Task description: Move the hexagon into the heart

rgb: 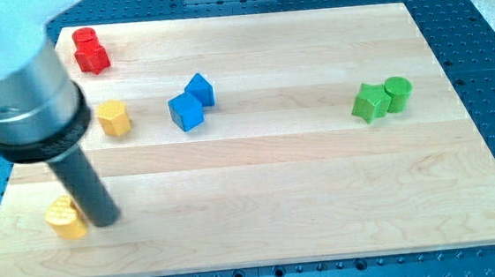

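Bright even overhead light, soft short shadows beside blocks, sharp wooden board (260, 190), slightly blurred near arm housing (13, 86)

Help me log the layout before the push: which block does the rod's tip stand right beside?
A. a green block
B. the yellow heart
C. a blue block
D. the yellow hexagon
B: my tip stands right beside the yellow heart, on its right in the view; the yellow hexagon sits farther up the board.

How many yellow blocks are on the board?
2. A yellow hexagon lies at the view's left, right of the rod's wide body. A yellow heart lies at bottom left, touching my tip. None seems hidden.
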